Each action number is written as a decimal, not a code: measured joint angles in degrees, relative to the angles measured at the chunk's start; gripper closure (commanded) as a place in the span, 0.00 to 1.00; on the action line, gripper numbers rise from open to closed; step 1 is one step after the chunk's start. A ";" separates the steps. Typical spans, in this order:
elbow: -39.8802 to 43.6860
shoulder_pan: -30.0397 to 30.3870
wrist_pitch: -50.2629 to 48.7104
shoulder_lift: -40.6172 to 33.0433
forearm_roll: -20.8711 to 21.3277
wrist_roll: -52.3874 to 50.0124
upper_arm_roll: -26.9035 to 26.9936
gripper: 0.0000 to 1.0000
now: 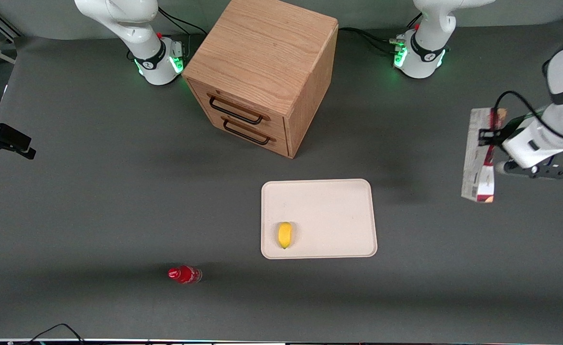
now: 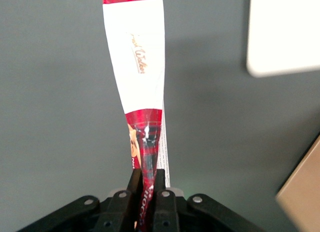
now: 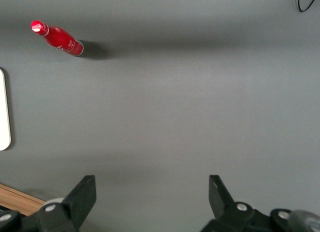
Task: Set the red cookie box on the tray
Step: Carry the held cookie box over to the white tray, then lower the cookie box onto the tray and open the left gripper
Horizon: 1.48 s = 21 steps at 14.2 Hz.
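Since the box [image 1: 478, 155] is thin printed cardboard, we judge it light, fairly stiff along its length but easy to crush or bow across its faces, and a little slick where the print is glossy. We hold it clear of the table toward the working arm's end, well apart from the tray [image 1: 353, 191], edge-on and roughly upright. Our gripper [image 2: 146, 179] is closed tight on one long narrow side, fingers pinching the two flat faces; in the wrist view the panel seems to curve slightly away from the grip, though that may be the lens. A hold nearer the middle would likely swing less. The tray is smooth, cream-white, with rounded corners and a low rim. A small yellow fruit [image 1: 285, 235], perhaps a lemon, sits on it at the edge nearer the camera.
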 measured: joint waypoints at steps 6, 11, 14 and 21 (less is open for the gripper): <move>13.18 -0.38 11.10 16.60 -3.90 -22.88 -10.82 1.00; 13.65 -1.99 29.13 28.06 -3.77 -27.33 -15.51 1.00; 13.50 -4.22 34.38 33.08 -1.85 -27.47 -15.85 1.00; 11.51 -4.08 34.49 34.67 1.27 -27.45 -15.82 0.00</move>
